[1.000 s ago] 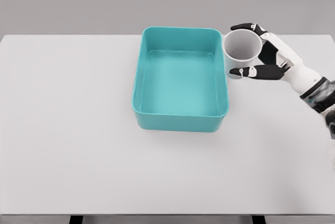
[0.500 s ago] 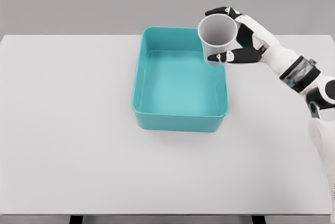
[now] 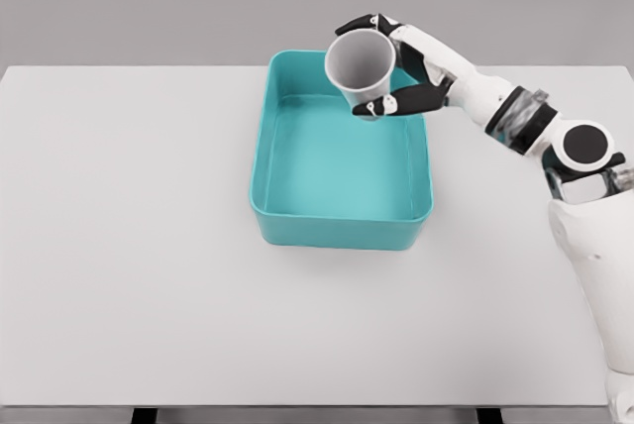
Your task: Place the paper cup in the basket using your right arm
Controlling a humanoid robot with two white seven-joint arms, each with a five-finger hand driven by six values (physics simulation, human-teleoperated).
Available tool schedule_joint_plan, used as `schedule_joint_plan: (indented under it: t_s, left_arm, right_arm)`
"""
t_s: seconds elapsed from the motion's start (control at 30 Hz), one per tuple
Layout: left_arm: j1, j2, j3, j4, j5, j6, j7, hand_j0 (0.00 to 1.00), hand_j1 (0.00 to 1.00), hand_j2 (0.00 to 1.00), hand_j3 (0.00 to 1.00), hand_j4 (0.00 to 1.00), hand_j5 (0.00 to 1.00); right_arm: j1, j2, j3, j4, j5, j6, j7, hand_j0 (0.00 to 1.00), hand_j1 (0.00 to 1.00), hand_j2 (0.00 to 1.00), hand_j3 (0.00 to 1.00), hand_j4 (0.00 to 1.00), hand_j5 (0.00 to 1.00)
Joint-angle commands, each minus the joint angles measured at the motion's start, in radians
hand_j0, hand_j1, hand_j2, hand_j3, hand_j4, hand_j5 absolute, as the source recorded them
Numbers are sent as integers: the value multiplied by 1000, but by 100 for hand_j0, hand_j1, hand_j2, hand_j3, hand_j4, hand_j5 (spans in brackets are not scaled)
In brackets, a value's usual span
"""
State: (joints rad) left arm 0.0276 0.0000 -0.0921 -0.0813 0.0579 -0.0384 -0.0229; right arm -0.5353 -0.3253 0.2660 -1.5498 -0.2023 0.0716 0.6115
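I see the right hand (image 3: pixel 388 67) curled round the tilted cup (image 3: pixel 359 69), held above the far right part of the teal basket (image 3: pixel 260 161), which sits on the white table (image 3: pixel 129 246).

The right hand (image 3: pixel 388 62), arm stretched in from the right, has its fingers curled in a grasp.

The right hand (image 3: pixel 401 65) now sits further toward the left of the frame than a second ago, carrying the paper cup (image 3: pixel 359 65) from beside the basket's (image 3: pixel 342 229) right wall to a spot over its upper right corner. The cup tilts more, its mouth turned toward the upper left. More of the white arm shows at the right edge.
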Motion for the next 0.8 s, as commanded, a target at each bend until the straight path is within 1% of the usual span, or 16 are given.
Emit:
schedule_joint_plan:
  t_s: [0.0, 0.17, 0.27, 0.33, 0.47, 0.57, 0.73, 0.77]
  left_arm:
    - [0, 0, 0, 0, 0, 0, 0, 100, 100, 100, 100, 100, 100]
    - [0, 0, 0, 0, 0, 0, 0, 100, 100, 100, 100, 100, 100]
    - [0, 0, 0, 0, 0, 0, 0, 100, 100, 100, 100, 100, 100]
    - [0, 0, 0, 0, 0, 0, 0, 100, 100, 100, 100, 100, 100]
    - [0, 0, 0, 0, 0, 0, 0, 100, 100, 100, 100, 100, 100]
    - [0, 0, 0, 0, 0, 0, 0, 100, 100, 100, 100, 100, 100]
    - [0, 0, 0, 0, -1, 0, 0, 100, 100, 100, 100, 100, 100]
    - [0, 0, 0, 0, 0, 0, 0, 100, 100, 100, 100, 100, 100]
  right_arm:
    - [-3, -3, 38, 0, 18, 1, -1, 49, 49, 49, 49, 49, 49]
    - [-17, -9, 67, 0, 50, -1, -1, 49, 49, 49, 49, 49, 49]
    - [-41, -14, 105, 0, 87, -3, -1, 49, 49, 49, 49, 49, 49]
    - [-55, -15, 130, 0, 92, -3, -1, 49, 49, 49, 49, 49, 49]
    - [-61, -34, 156, 0, 116, -4, -1, 49, 49, 49, 49, 49, 49]
    - [-66, -44, 177, 0, 155, -4, -1, 49, 49, 49, 49, 49, 49]
    - [-89, -63, 231, 17, 187, -9, -1, 48, 48, 48, 48, 48, 48]
    - [-103, -64, 251, 17, 193, -9, -1, 48, 48, 48, 48, 48, 48]
